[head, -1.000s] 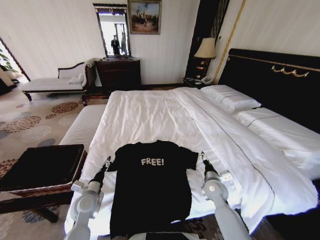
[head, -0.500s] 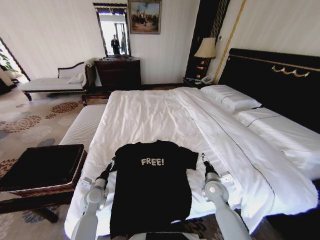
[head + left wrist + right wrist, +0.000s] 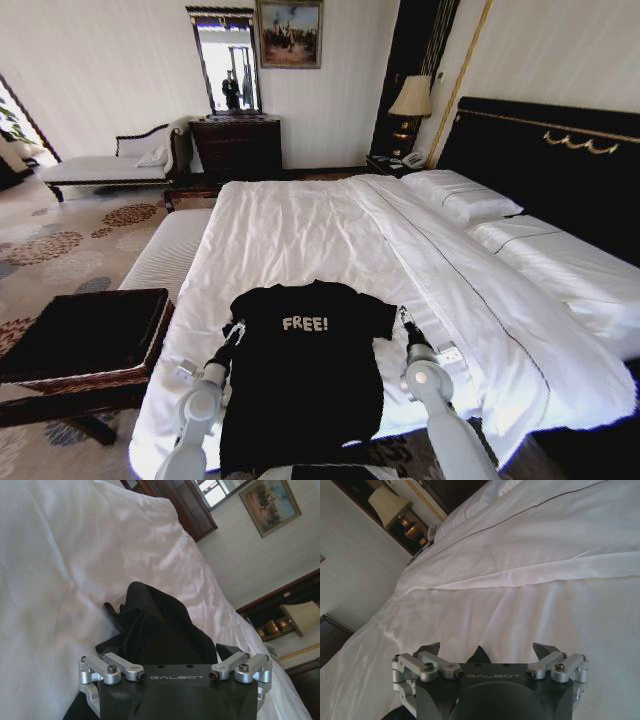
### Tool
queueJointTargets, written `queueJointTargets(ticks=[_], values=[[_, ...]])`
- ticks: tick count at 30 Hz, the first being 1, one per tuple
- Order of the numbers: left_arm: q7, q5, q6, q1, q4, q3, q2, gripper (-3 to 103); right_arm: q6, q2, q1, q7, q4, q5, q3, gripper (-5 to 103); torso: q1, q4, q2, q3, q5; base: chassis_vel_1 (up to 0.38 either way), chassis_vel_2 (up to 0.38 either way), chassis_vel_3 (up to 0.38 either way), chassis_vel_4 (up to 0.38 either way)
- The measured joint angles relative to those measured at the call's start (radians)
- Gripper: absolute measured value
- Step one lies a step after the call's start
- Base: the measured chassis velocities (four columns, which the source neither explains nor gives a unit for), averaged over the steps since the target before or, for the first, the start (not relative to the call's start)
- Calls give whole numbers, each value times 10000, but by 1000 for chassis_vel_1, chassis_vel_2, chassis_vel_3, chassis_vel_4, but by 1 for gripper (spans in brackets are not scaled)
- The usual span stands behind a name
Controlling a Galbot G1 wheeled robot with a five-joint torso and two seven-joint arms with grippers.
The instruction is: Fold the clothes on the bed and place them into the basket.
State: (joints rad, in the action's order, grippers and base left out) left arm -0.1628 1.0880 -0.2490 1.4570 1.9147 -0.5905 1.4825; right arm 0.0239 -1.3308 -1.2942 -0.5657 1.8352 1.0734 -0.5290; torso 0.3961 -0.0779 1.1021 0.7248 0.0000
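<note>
- The left gripper (image 3: 236, 330) sits at the T-shirt's left sleeve, low over the bed. In the left wrist view (image 3: 175, 677) its linkages are spread wide, with black cloth bunched just ahead of them, so I judge it lined up to take the sleeve, not yet closed on it.
- The right gripper (image 3: 404, 318) is at the right sleeve's edge, close to the sheet. Its fingertips (image 3: 429, 649) stand wide apart in the right wrist view, with a small peak of dark fabric between them; nothing is pinched yet.
- The two arms mirror each other on either side of the chest, which suits folding both sleeves inward.
- The black T-shirt (image 3: 305, 385) lies flat and face up at the near end of the bed (image 3: 300, 230), lettering readable, hem toward the robot, within reach of both arms.
- The basket (image 3: 85, 335) stands on the bench just left of the bed's near corner, near enough for a later drop.
- The pale bench (image 3: 165, 250) continues beyond it, along the bed's left side.
</note>
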Motion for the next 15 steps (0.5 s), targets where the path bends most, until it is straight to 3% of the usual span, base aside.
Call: queueJointTargets(ticks=[9, 15], values=[[-23, -464, 86, 918, 307, -105, 177, 100, 15, -28, 43, 11, -102, 10, -12, 100, 0, 1, 0, 0, -1, 0, 0, 0, 0], [228, -28, 71, 1371, 1179, -741, -100, 100, 18, -41, -71, 12, -23, 31, -234, 100, -1, 3, 0, -1, 1, 0, 0, 0, 0]])
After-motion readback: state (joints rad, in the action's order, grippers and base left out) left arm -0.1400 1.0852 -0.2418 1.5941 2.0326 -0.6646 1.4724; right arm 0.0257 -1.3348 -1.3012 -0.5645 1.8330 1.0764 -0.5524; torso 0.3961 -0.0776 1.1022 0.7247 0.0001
